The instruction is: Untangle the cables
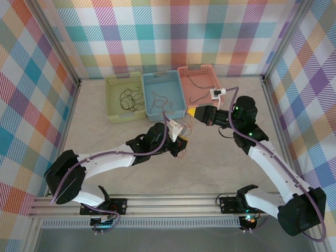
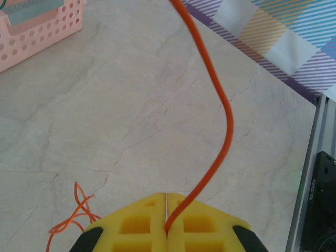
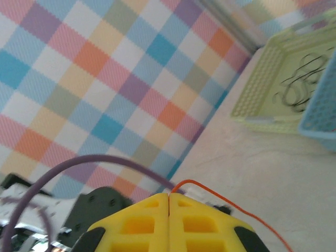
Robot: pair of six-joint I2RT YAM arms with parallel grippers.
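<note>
Both grippers closed on one orange cable [image 2: 227,121].
From the left gripper [image 2: 166,198] its long axis rises toward the right gripper [image 3: 168,195], pinching the far stretch.

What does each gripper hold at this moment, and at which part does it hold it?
Both the left gripper and the right gripper pinch a thin orange cable at their tips. Whether at its end or middle cannot be told.

White arm links [image 1: 105,164], black joints [image 1: 63,177], lilac hoses [image 3: 105,156].
</note>
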